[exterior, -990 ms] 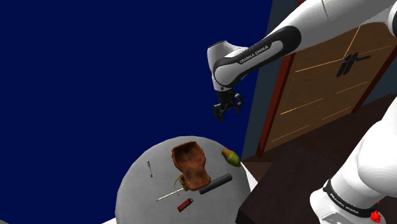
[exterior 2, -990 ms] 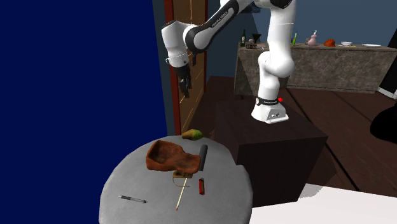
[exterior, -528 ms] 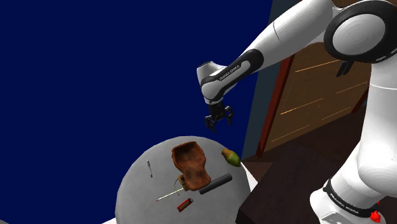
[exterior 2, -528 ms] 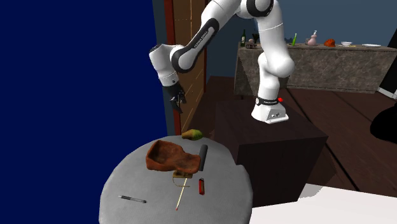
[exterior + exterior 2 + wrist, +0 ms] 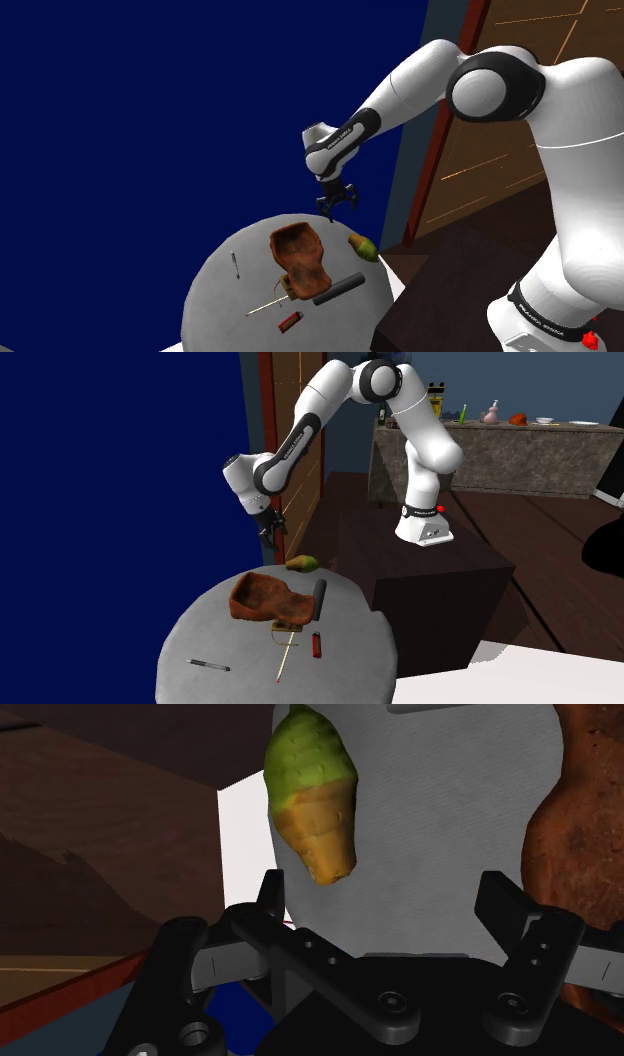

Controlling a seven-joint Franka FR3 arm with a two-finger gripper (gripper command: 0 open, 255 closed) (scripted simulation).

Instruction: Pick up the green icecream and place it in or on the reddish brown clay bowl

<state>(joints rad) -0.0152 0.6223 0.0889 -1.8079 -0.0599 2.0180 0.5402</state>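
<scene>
The green icecream (image 5: pixel 363 245) (image 5: pixel 303 563) (image 5: pixel 312 789), a green scoop on a tan cone, lies on its side at the round grey table's (image 5: pixel 225 300) (image 5: pixel 220 642) edge nearest the door. The reddish brown clay bowl (image 5: pixel 300 255) (image 5: pixel 262 597) (image 5: pixel 590 834) sits mid-table, close beside it. My black gripper (image 5: pixel 337 207) (image 5: pixel 270 539) (image 5: pixel 385 899) hangs open above the table, over the gap between bowl and icecream, holding nothing. In the wrist view the icecream lies ahead of one fingertip (image 5: pixel 270 894), untouched.
On the table lie a black cylinder (image 5: pixel 338 288) (image 5: pixel 319 600), a red lighter (image 5: pixel 290 321) (image 5: pixel 317 645), a thin stick (image 5: pixel 265 306) (image 5: pixel 285 657) and a pen (image 5: pixel 235 264) (image 5: pixel 210 665). A wooden door (image 5: pixel 500 130) and a dark blue wall stand behind. The dark stand (image 5: pixel 430 567) adjoins the table.
Over the last second the arm has bent and the gripper has come down and toward the shoulder view's left, closer to the table. It stays open; nothing on the table moved.
</scene>
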